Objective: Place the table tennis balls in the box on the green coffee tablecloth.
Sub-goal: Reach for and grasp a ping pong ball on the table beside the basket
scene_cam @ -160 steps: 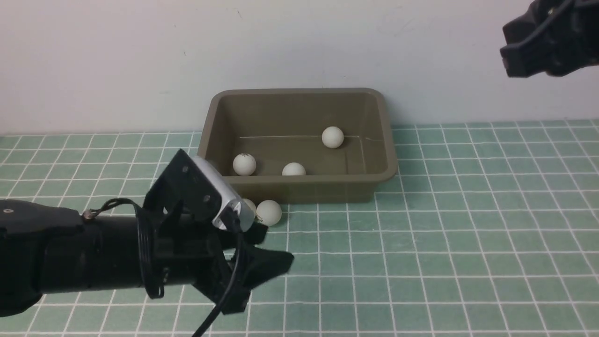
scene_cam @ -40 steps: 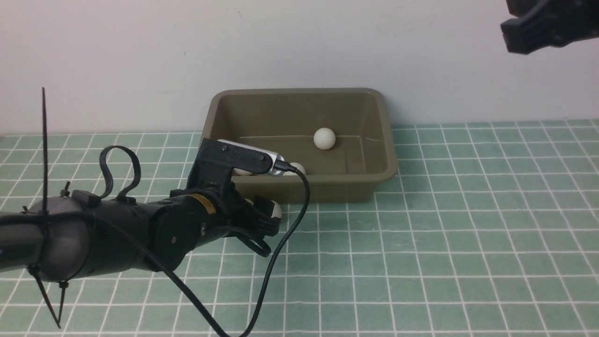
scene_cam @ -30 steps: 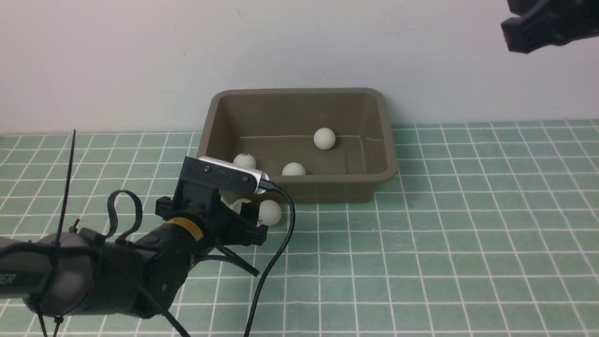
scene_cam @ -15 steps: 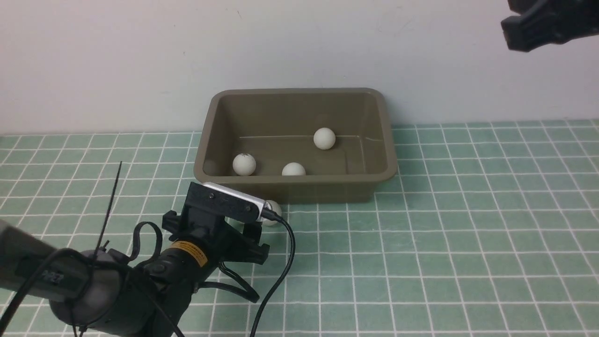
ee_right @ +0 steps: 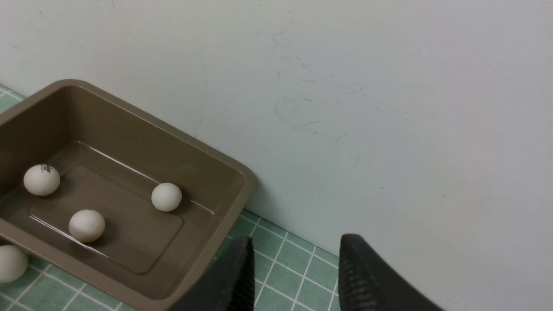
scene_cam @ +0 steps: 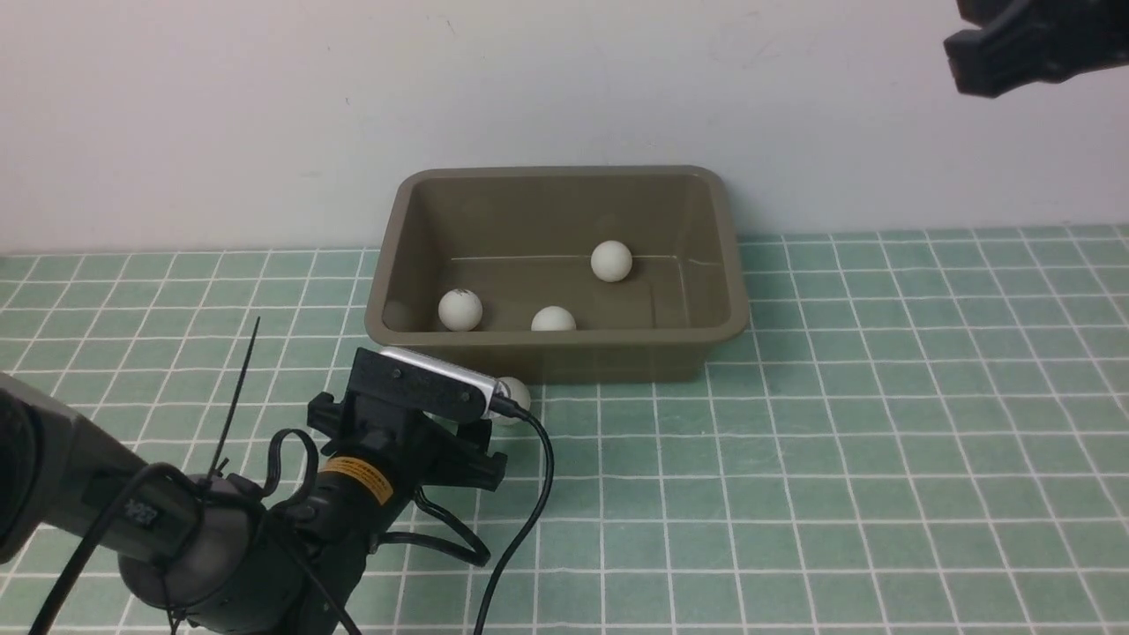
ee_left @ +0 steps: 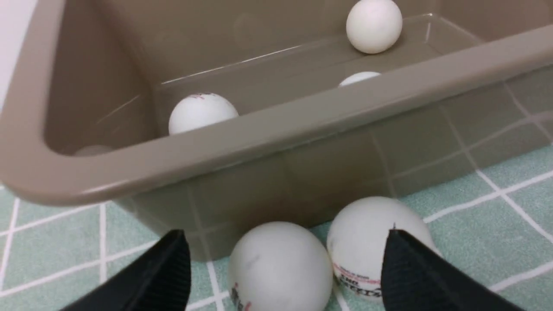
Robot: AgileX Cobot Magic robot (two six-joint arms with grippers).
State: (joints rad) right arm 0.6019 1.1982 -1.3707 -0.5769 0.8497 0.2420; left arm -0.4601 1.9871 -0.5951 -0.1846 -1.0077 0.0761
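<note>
Three balls [scene_cam: 460,310] in box [scene_cam: 556,172] | two on cloth [scene_cam: 882,441] | left pincer [ee_left: 284,235] spread | right pincer [ee_right: 298,239] ajar

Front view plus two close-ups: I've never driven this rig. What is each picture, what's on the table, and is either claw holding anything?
This is a robot with two arms, each ending in a two-finger gripper. The front view looks forward from between the arms; each close-up comes from a camera on one wrist. On the green coffee tablecloth stands the box, with three table tennis balls inside. Two more balls lie on the cloth beside its near side. The left gripper is open in front of those two, gripping neither. The right gripper hangs raised by the back wall, jaws slightly apart, empty.
</note>
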